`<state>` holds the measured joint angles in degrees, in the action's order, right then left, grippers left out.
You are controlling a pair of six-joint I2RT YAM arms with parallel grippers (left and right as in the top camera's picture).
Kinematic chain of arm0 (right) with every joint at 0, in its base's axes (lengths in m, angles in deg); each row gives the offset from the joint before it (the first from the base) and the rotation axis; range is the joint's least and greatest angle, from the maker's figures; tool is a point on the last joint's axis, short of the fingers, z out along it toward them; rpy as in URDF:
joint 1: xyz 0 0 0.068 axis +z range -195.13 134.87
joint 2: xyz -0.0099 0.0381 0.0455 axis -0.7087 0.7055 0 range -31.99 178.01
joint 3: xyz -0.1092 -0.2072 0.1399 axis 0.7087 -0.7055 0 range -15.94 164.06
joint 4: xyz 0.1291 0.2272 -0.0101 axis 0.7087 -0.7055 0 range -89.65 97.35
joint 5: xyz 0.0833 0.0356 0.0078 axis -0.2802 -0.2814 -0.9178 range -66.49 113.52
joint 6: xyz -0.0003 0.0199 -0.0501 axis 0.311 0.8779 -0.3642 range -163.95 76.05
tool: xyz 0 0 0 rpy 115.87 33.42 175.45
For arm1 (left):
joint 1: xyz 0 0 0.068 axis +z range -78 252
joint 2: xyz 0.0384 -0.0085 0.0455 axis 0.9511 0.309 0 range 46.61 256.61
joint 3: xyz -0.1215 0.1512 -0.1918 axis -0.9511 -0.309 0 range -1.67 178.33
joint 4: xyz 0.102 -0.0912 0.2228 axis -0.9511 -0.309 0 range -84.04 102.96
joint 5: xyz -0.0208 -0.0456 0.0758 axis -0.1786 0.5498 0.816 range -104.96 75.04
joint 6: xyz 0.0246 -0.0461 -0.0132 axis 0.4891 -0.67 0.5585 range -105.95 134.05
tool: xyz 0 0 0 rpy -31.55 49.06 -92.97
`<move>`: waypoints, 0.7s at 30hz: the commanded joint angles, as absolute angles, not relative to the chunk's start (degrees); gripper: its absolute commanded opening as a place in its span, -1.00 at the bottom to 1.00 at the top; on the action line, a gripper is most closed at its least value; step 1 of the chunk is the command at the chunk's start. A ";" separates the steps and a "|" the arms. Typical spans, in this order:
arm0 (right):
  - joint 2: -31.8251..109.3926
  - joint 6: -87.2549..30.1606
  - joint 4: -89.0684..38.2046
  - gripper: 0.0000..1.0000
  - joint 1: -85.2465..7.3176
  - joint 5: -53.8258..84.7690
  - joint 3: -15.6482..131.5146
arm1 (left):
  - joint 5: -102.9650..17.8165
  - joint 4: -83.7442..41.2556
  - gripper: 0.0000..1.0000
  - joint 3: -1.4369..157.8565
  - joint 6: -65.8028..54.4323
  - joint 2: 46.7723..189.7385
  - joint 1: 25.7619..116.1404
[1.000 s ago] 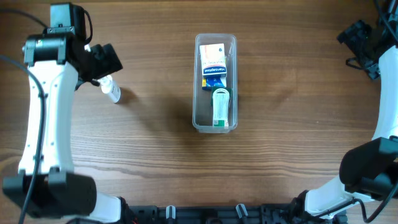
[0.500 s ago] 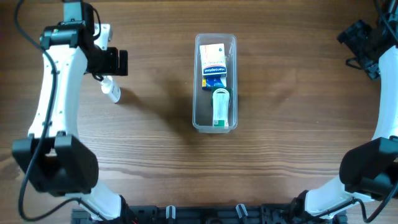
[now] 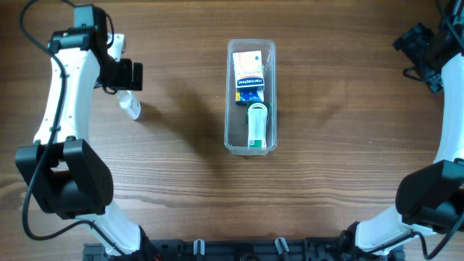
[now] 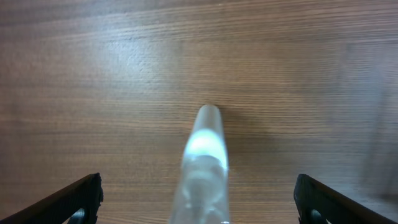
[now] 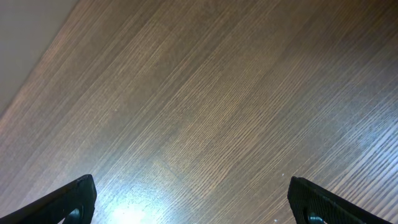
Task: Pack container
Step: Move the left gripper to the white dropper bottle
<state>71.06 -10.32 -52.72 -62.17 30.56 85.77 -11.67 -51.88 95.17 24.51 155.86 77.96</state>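
Left gripper (image 4: 199,198) spread wide; right gripper (image 5: 193,198) — likewise.

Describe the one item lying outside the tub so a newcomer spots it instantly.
On the wooden table, look left of the central clear container. A small white bottle lies there alone on bare wood; the boxes and tube sit inside the container.

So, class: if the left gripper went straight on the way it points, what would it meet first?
Probably the small white bottle, centred between its open fingers; depth is unclear.
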 commanded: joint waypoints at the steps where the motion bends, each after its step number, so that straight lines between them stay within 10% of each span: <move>1: 71.43 -9.42 -52.65 1.00 -62.08 30.26 85.55 | -12.48 -51.92 0.97 92.00 24.99 156.28 78.61; 21: 71.43 -9.42 -52.65 0.99 -62.08 30.26 85.55 | -15.80 -47.90 0.92 88.55 25.62 158.13 78.61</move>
<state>71.06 -10.32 -52.72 -62.17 30.56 85.77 -14.58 -47.61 89.03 24.53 156.04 78.48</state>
